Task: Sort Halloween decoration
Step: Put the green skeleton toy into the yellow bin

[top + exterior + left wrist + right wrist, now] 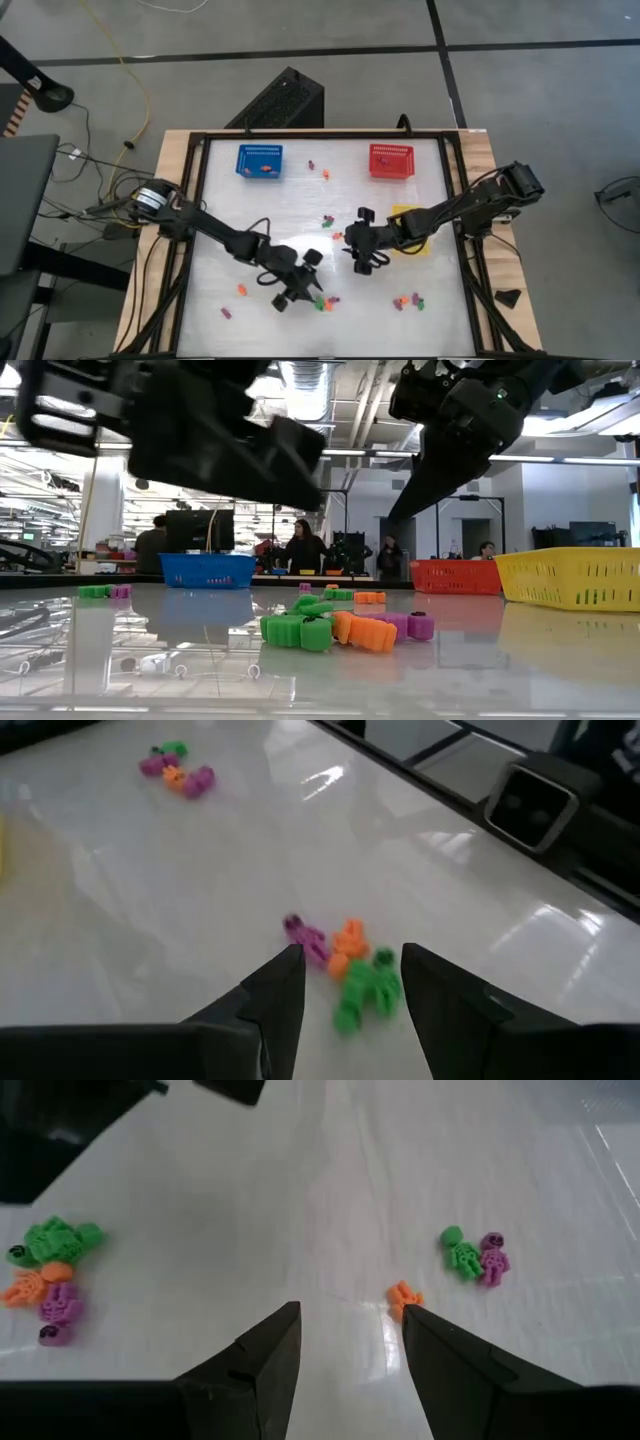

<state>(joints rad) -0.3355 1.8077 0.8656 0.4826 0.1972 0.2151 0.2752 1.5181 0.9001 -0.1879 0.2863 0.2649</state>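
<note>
The Halloween decoration lies scattered on the white table as tiny trinkets. A green, orange and purple cluster (322, 302) (350, 975) lies just ahead of my left gripper (308, 283) (350, 953), which hovers open over it near the table's front. My right gripper (352, 250) (350, 1310) stands open above the table's middle, with a small orange trinket (403, 1295) beside one fingertip and a green and purple pair (472, 1258) beyond it. A second cluster (408, 300) lies at the front right. Neither gripper holds anything.
A blue basket (260, 160) and a red basket (390, 160) stand at the far side. A yellow basket (408, 214) sits partly under my right arm. Loose trinkets lie at the front left (240, 290), in the middle (326, 220) and between the far baskets (318, 170).
</note>
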